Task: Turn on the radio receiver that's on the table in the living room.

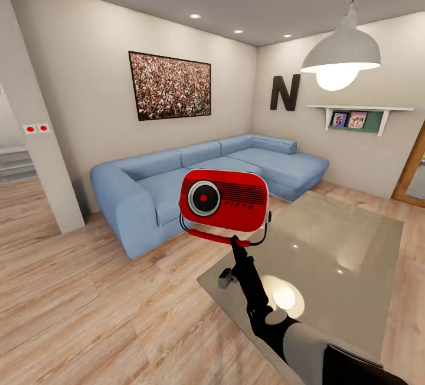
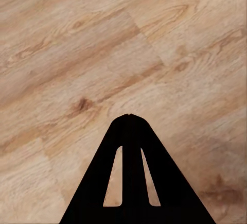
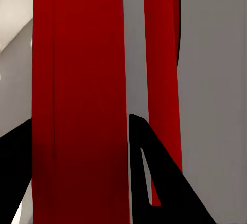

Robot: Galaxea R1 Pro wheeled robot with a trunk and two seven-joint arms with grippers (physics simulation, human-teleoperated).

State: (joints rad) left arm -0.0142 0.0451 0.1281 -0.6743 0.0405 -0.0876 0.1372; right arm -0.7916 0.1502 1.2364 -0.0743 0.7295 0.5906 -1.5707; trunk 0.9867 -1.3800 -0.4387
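One radio receiver [image 1: 224, 199] held aloft over coffee table [image 1: 354, 237] — handle pinched by right hand [image 1: 235, 242]; left hand [image 2: 128, 118] pressed together. Judged light, rigid, slippery — grip by handle.

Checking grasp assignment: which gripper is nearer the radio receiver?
Right. The right gripper clamps the radio receiver from below, above the table; the left gripper hangs shut over bare floor.

A black letter N [image 1: 285, 92] hangs on the wall [image 1: 88, 49].
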